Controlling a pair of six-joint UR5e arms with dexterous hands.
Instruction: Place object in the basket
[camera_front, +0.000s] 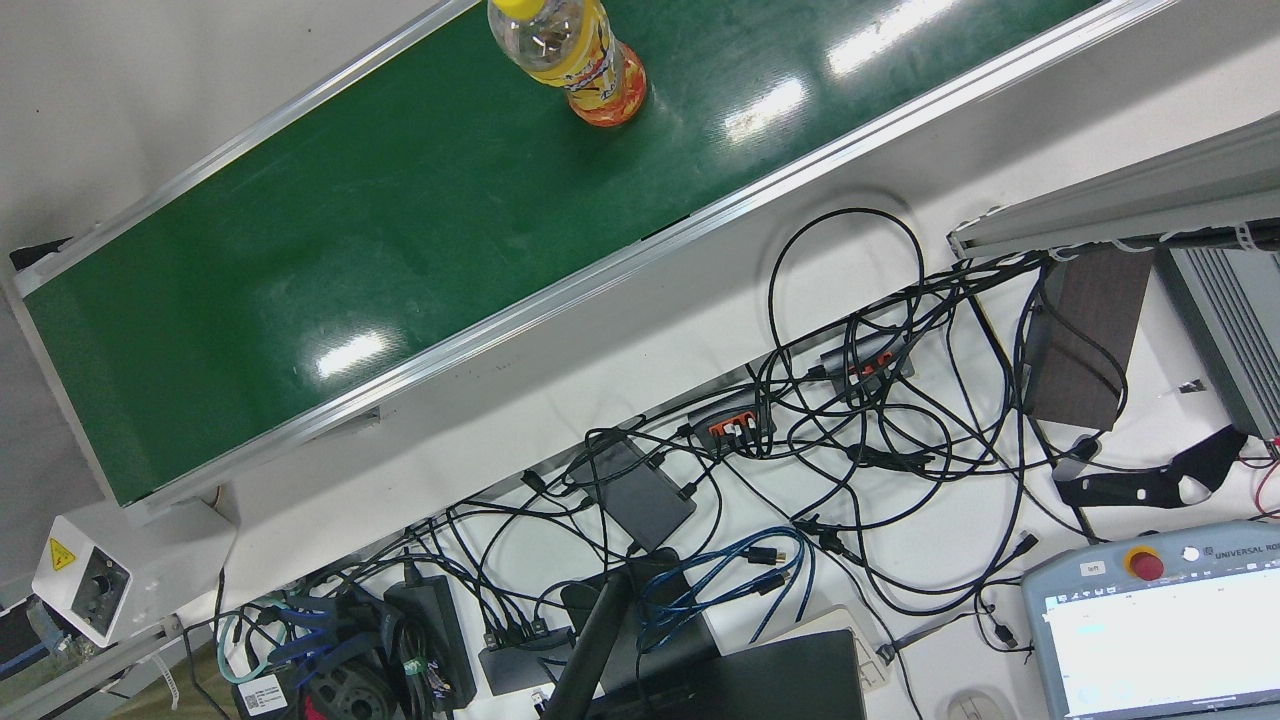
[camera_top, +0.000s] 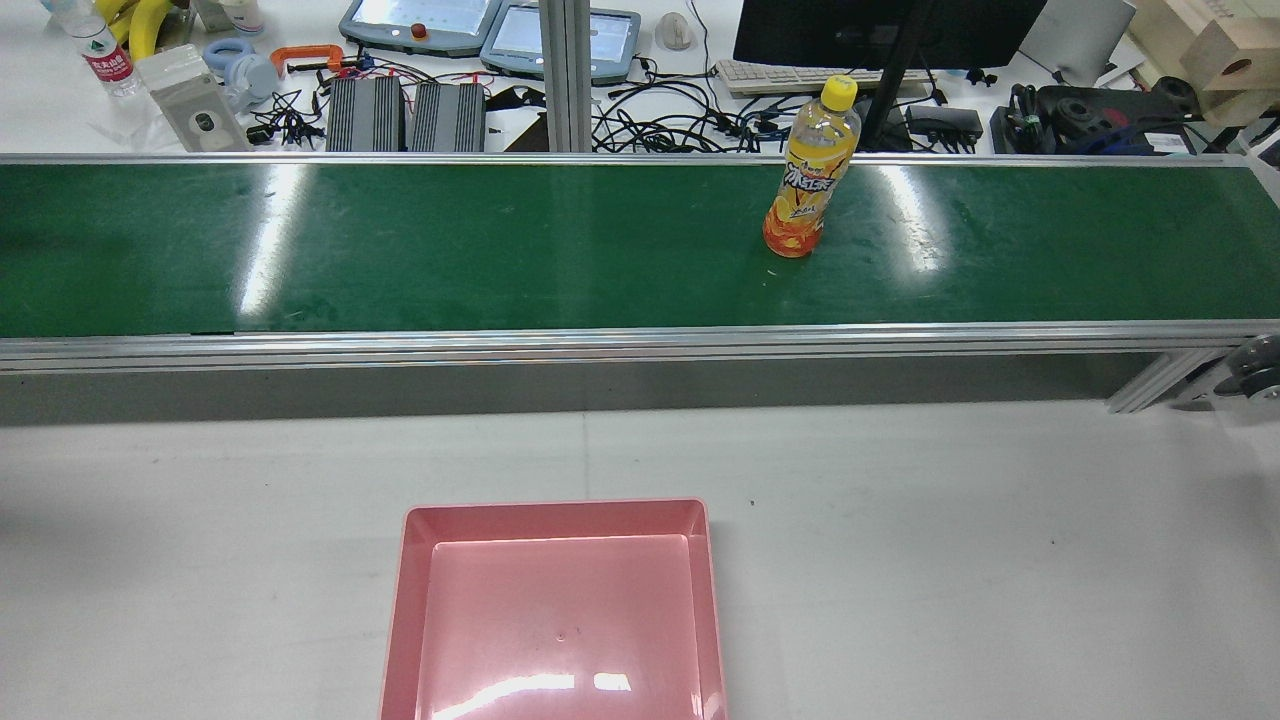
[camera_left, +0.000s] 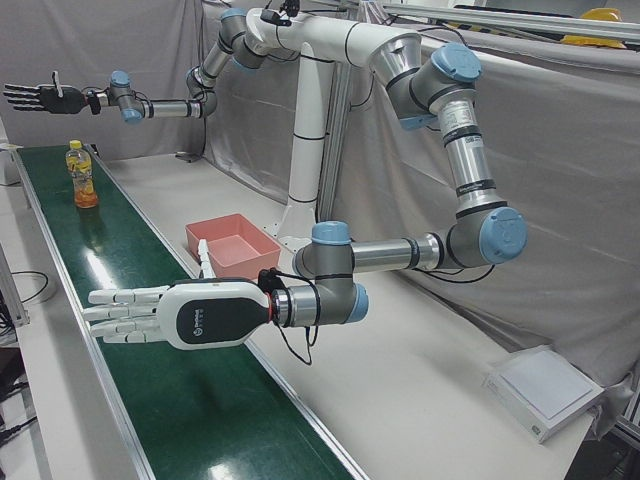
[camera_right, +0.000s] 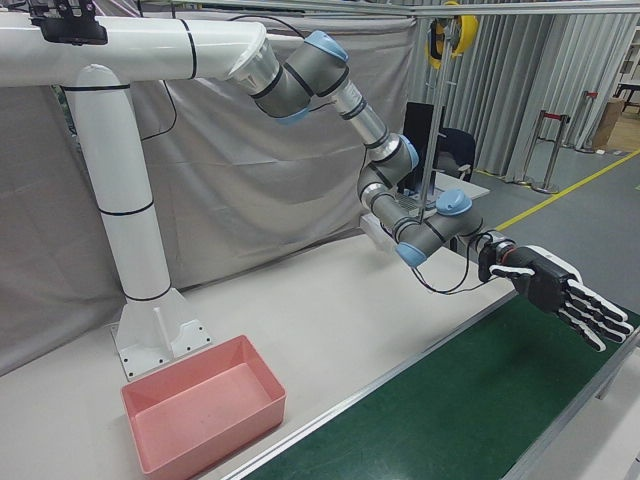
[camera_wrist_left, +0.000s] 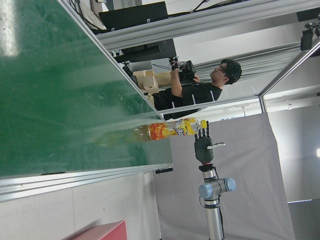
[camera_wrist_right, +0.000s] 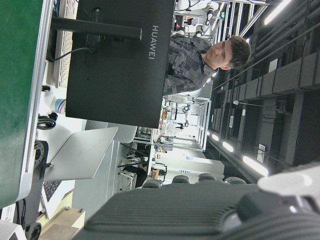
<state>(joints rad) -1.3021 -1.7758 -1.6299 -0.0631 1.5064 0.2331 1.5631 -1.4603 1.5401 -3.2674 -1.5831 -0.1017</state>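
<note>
A bottle of orange drink (camera_top: 805, 185) with a yellow cap stands upright on the green belt (camera_top: 400, 250), right of the middle. It also shows in the front view (camera_front: 585, 70), the left-front view (camera_left: 83, 178) and the left hand view (camera_wrist_left: 172, 129). The empty pink basket (camera_top: 555, 515) sits on the white table before the belt. My left hand (camera_left: 150, 315) is open and flat over the belt's left part, far from the bottle; it also shows in the right-front view (camera_right: 555, 290). My right hand (camera_left: 40, 97) is open, held high beyond the bottle, apart from it.
The belt has raised aluminium rails (camera_top: 600, 340) on both sides. A desk behind it holds cables (camera_front: 850, 420), a monitor (camera_top: 880, 25) and teach pendants (camera_top: 420, 20). The arms' white pedestal (camera_left: 305, 150) stands behind the basket. A person (camera_wrist_left: 200, 90) stands beyond the belt's end.
</note>
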